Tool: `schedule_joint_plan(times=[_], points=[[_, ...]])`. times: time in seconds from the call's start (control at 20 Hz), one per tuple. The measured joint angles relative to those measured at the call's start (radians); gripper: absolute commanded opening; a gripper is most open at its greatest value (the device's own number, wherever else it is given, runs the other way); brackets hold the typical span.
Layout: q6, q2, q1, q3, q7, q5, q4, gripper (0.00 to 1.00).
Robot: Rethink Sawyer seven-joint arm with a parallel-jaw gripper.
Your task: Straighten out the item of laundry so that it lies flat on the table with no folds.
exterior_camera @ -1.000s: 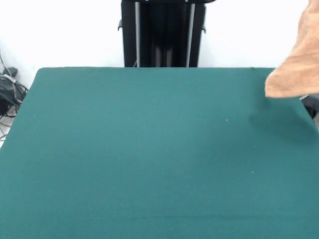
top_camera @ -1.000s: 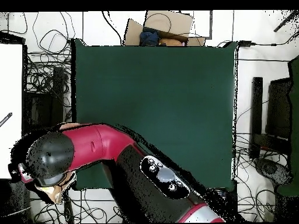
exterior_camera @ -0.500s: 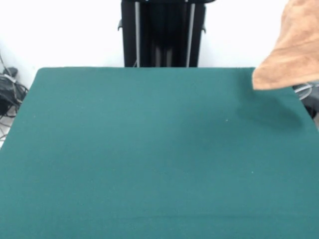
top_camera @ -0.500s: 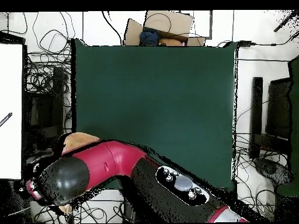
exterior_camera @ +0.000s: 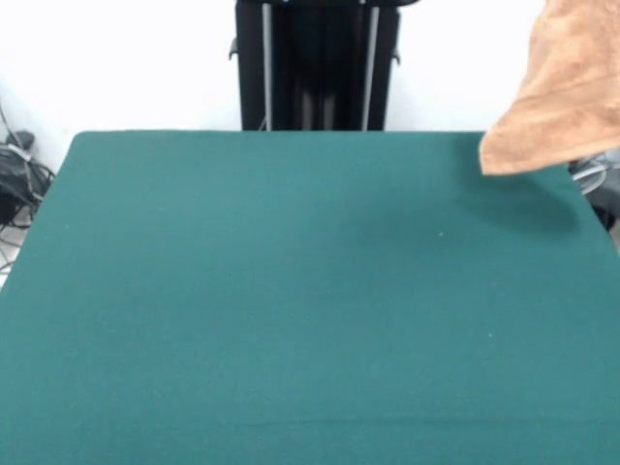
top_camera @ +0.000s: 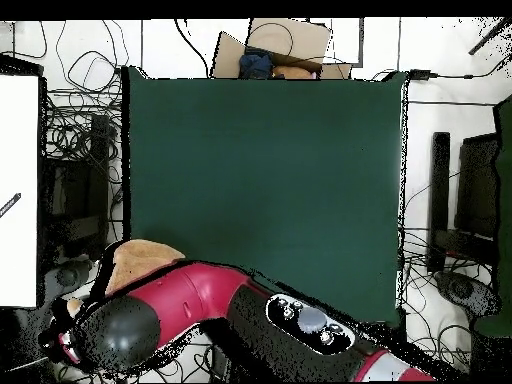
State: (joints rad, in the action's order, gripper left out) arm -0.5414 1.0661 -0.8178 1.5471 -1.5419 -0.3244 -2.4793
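The light orange-tan towel [exterior_camera: 567, 97] hangs in the air at the top right of the front view, over the far right corner of the green table [exterior_camera: 291, 291]. Its lower corner points left, and it casts a shadow on the cloth. In the overhead view a patch of the towel [top_camera: 140, 262] shows at the table's [top_camera: 260, 180] lower left corner, beside the red arm [top_camera: 200, 295]. The arm's black end [top_camera: 105, 335] hides the gripper, and the front view cuts it off at the top. The hanging towel moves with the arm, so the gripper holds it.
The robot's black pedestal [exterior_camera: 315, 63] stands behind the table's far edge. Cables [exterior_camera: 15, 174] lie on the floor at the left. In the overhead view, cardboard boxes [top_camera: 275, 48] sit past the table's top edge and cables lie on both sides.
The hanging towel has moved left and slightly up in the front view, further over the table's corner. In the overhead view the arm's end has swung down and more of the towel shows.
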Motion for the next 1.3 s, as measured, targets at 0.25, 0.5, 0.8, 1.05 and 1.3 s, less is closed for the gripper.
schedule_joint_plan(times=[0.25, 0.5, 0.8, 1.05, 1.3], points=[[0.028, 0.002, 0.006, 0.007, 0.000, 0.011, -0.039, 0.00], [0.055, 0.005, 0.006, 0.029, 0.000, 0.038, -0.073, 0.00], [0.063, 0.009, 0.005, 0.076, 0.000, 0.043, -0.098, 0.00], [0.063, 0.017, 0.005, 0.107, -0.001, 0.043, -0.109, 0.00], [0.065, 0.023, 0.011, 0.135, -0.001, 0.043, -0.112, 0.00]])
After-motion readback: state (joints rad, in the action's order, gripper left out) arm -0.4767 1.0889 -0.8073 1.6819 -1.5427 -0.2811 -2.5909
